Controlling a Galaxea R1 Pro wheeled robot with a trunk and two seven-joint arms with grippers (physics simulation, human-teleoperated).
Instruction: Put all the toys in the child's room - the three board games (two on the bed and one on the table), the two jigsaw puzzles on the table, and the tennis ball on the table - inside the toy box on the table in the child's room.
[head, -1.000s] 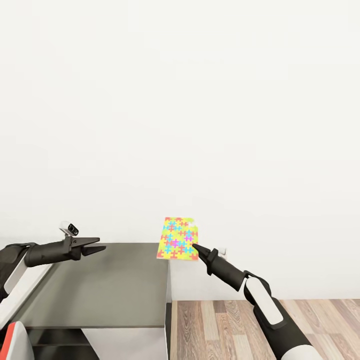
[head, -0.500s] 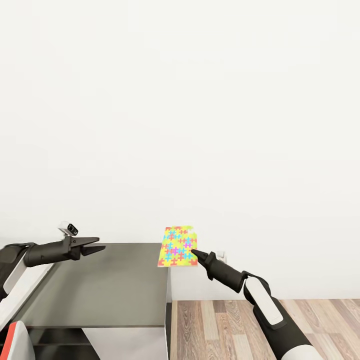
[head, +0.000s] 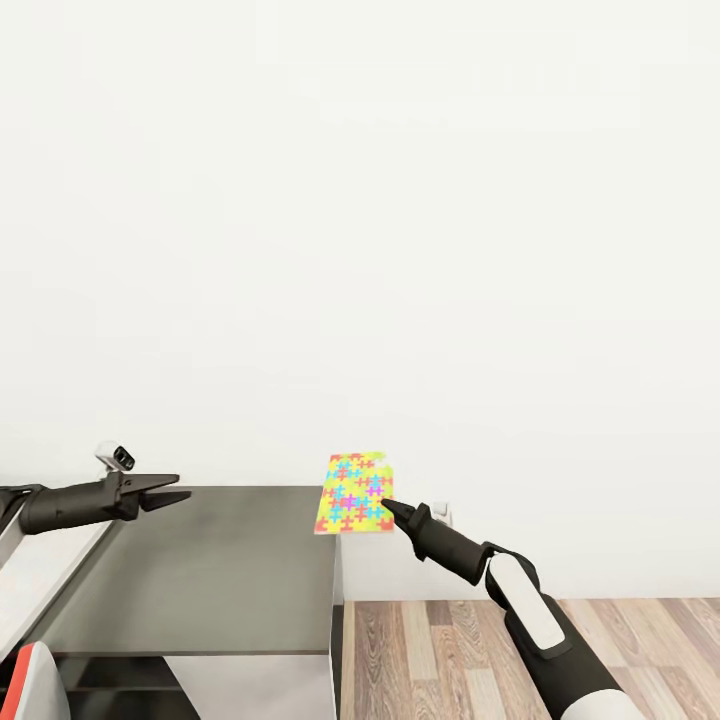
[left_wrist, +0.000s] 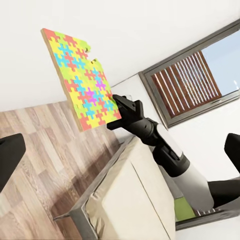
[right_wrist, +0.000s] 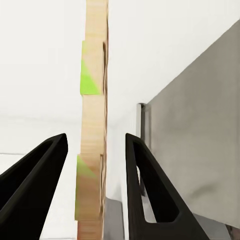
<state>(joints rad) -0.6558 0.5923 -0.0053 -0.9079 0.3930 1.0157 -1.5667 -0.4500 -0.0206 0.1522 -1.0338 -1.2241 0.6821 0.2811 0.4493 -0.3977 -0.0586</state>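
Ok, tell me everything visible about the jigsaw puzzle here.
The jigsaw puzzle is a thin flat board of interlocking yellow, pink, blue and green pieces, with a pale wood-like edge. It stands nearly upright in the air beside the table's right end, at the right gripper. Its edge sits between that gripper's parted jaws; the gripper holds it.

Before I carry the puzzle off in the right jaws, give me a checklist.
1. Puzzle between right jaws: ok.
2. Puzzle upright, edge-on to jaws: ok.
3. Right jaws gripping it: ok, it moves along with the gripper, though there are gaps on both sides in the right wrist view.
4. Left jaws open, apart from puzzle: ok.
5. Puzzle resting on table corner: cannot tell.
6. Path to toy box: cannot tell.
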